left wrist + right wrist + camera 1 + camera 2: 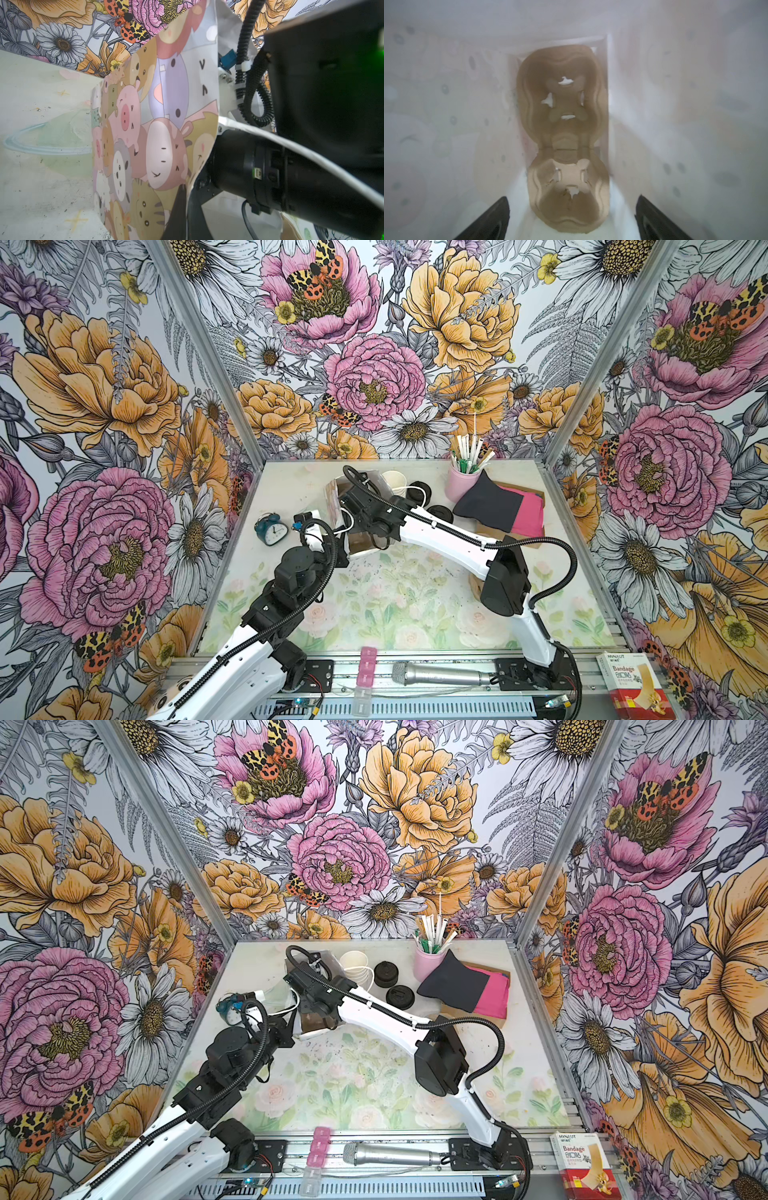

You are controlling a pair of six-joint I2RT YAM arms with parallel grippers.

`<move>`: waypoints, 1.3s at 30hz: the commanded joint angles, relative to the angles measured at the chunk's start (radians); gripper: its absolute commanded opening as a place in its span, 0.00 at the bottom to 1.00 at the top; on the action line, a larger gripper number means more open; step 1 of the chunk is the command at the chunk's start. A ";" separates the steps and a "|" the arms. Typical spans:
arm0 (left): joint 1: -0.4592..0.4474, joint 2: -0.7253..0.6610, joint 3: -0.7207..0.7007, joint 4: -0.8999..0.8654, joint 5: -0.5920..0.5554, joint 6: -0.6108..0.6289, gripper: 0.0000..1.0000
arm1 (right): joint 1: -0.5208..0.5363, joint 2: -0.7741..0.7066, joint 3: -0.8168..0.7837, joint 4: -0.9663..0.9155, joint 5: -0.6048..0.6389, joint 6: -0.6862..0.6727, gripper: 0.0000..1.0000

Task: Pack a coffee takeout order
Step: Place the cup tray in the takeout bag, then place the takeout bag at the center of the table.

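Observation:
A paper bag [158, 128] printed with cartoon animals stands at the back of the table [395, 597]. My left gripper [187, 199] is shut on its rim. My right gripper [574, 220] reaches down inside the bag, open, one black finger [492, 220] on each side. Below it, a brown pulp cup carrier [564, 124] lies on the bag's floor. In both top views a small white paper cup [394, 480] [355, 963] sits to the right of the bag. Two black domed lids [440, 512] [386, 973] and the black napkin [488, 504] [453, 982] lie to its right.
The pink napkin [528, 512] lies under the black one, and a pink cup of straws [461, 483] stands behind them. A teal alarm clock [271, 528] sits left of the bag. On the front rail are a microphone [440, 674], pink pill boxes [368, 664] and a bandage box [631, 686].

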 commanded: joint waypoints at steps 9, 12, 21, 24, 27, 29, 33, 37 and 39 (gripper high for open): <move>0.045 -0.055 0.003 -0.103 -0.009 -0.011 0.00 | 0.048 -0.194 -0.024 0.014 0.069 -0.057 0.97; 0.072 -0.077 0.010 -0.115 0.000 -0.034 0.00 | 0.048 -0.198 -0.035 0.014 0.064 -0.069 0.97; 0.151 -0.054 0.034 -0.103 0.119 -0.055 0.00 | 0.046 -0.153 -0.043 0.012 0.066 -0.062 0.93; 0.152 -0.037 0.045 -0.108 0.126 -0.071 0.00 | 0.044 -0.127 -0.029 0.012 0.060 -0.039 0.73; 0.155 -0.026 0.066 -0.131 0.121 -0.096 0.00 | 0.047 -0.108 -0.007 0.012 0.048 -0.025 0.51; 0.154 -0.026 0.077 -0.140 0.117 -0.107 0.00 | 0.047 -0.094 0.007 0.011 0.046 -0.016 0.43; 0.154 -0.027 0.088 -0.143 0.117 -0.107 0.00 | 0.047 -0.076 0.033 0.012 0.025 -0.020 0.41; 0.162 -0.023 0.113 -0.180 0.114 -0.112 0.00 | 0.054 -0.103 0.058 0.012 0.019 -0.035 0.40; 0.179 -0.022 0.132 -0.206 0.119 -0.135 0.00 | 0.059 -0.133 0.064 0.014 0.031 -0.046 0.40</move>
